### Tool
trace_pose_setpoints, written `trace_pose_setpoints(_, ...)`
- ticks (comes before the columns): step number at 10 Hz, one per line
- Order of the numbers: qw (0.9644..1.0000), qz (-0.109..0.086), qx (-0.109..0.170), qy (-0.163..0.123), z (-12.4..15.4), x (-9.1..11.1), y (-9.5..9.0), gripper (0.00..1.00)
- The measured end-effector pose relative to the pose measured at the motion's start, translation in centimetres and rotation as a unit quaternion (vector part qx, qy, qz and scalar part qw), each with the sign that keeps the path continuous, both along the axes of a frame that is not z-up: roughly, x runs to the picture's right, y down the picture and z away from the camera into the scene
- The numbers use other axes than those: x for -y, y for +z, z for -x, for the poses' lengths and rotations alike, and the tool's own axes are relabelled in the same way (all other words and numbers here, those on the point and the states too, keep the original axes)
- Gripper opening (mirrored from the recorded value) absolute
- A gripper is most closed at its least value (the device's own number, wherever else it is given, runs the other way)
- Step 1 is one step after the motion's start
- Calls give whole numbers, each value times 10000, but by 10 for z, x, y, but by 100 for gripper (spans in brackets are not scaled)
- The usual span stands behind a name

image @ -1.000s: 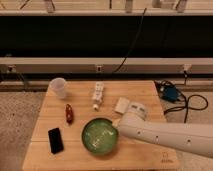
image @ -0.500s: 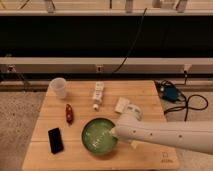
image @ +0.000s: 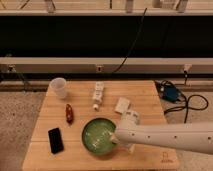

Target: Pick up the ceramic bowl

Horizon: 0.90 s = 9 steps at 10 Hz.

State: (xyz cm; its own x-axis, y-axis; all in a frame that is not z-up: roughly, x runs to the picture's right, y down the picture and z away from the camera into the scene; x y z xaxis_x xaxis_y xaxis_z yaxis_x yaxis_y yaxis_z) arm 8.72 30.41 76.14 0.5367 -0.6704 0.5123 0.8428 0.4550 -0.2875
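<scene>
Camera view looks down on a wooden table (image: 80, 100) set in front of a dark rack. Target is the ceramic bowl (image: 97, 135), green and glossy with pale streaks inside, upright near the table's front edge and about midway along it. A white arm (image: 170, 140) reaches in from the right and ends at the bowl's right rim. The gripper (image: 119, 140) sits at that rim, mostly hidden under the arm's own casing, but it is still partly spread and closing, not yet clamped on the rim. The bowl appears to rest flat on the wood, not lifted. Around it: a black phone (image: 55, 140) to the left, near but apart; a small red object (image: 69, 113) further back on the left; a white cup (image: 58, 87) at the far left corner; a white bottle-like item (image: 98, 94) lying behind the bowl; a white packet (image: 122, 105) just behind the arm's tip. Judgement: the step in hand is the grasp at the rim, with the lift not yet begun. The next move calls for a firm pinch across the rim wall, then a straight rise that keeps the bowl level. The glaze looks slick, and a wide bowl held at one side will tend to tip, so depth of hold matters. Phone and packet are close enough to mind if the bowl swings
</scene>
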Motion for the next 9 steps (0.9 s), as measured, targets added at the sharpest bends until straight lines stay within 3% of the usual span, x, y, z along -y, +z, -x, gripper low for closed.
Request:
trace_pose_setpoints(4,9996,-184,217,29,8,15,-21,6)
trace_pose_setpoints(7,9996,-164,216,-18,6,19,-22,0)
trace_pose_setpoints(9,9997,-175,185,-49,-2,29,-34,0)
